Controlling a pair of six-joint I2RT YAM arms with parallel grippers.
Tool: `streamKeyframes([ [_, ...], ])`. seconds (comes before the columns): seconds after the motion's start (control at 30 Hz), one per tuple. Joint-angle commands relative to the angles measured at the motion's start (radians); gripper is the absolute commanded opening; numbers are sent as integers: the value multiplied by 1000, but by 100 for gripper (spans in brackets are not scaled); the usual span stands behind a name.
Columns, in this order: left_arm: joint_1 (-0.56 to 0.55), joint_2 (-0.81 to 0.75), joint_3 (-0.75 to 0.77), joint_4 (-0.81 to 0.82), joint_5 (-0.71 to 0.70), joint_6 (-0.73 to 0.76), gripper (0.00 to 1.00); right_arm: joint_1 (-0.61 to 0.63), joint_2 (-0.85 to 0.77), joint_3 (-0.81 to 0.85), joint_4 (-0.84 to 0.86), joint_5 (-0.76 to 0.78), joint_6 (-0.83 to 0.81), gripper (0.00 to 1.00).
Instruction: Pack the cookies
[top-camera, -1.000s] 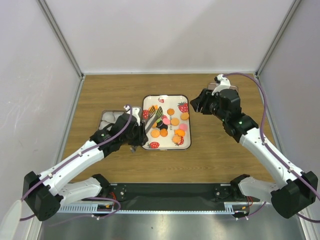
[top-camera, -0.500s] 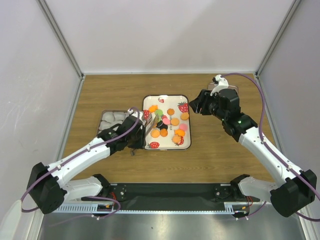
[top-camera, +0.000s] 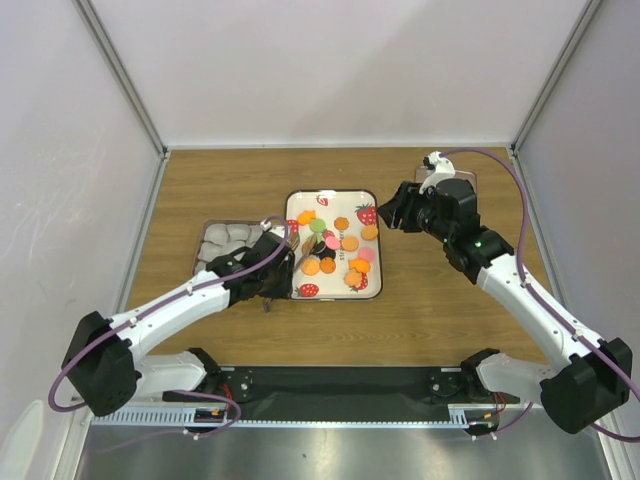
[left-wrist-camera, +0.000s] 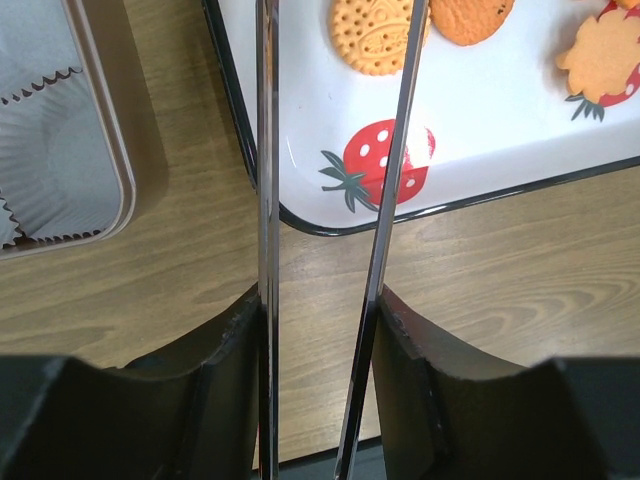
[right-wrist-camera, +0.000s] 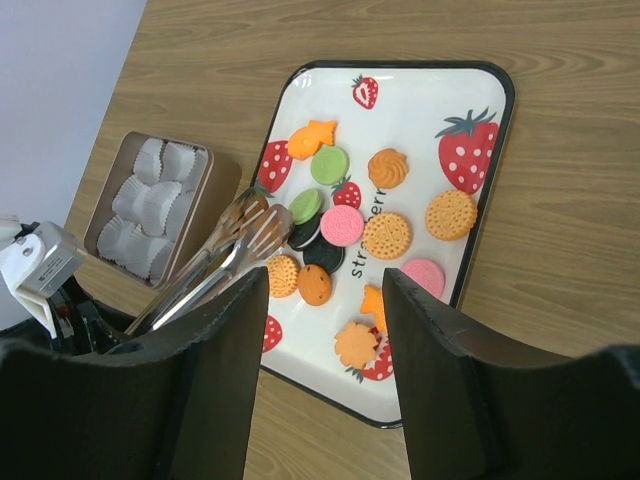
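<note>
The cookies lie flat on the tray, spread over its middle and right part. They are round discs in orange, green, pink and near-black, with a few flower-shaped orange ones, and some lie on the printed strawberries.

The tips of the tongs reach in over the tray's left part, close to a green and a dark cookie. I cannot tell whether they pinch one. The two metal arms run back over the tray's near-left corner, slightly spread.

The left fingers are clamped on those arms from both sides, just outside that corner.

Just left of the tray sits a tin holding white paper cups.

Off the tray's far-right corner, the right fingers hang above the desk. They are turned toward the tray and stand apart with nothing between them.
</note>
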Motion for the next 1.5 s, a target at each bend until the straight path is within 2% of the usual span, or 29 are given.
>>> streamKeyframes([
  [0.0, -7, 11, -10, 40, -13, 25, 47, -5, -2, -2, 18, -16, -22, 55],
  [0.57, -8, 41, -27, 51, -2, 25, 48, -3, 0, -5, 23, -28, -22, 55],
  [1.13, -8, -14, -7, -20, -23, 16, 38, -5, -3, -7, 29, -43, -15, 54],
  [1.47, -8, -44, 24, -40, -22, 27, 37, -5, -9, -8, 27, -36, -16, 54],
])
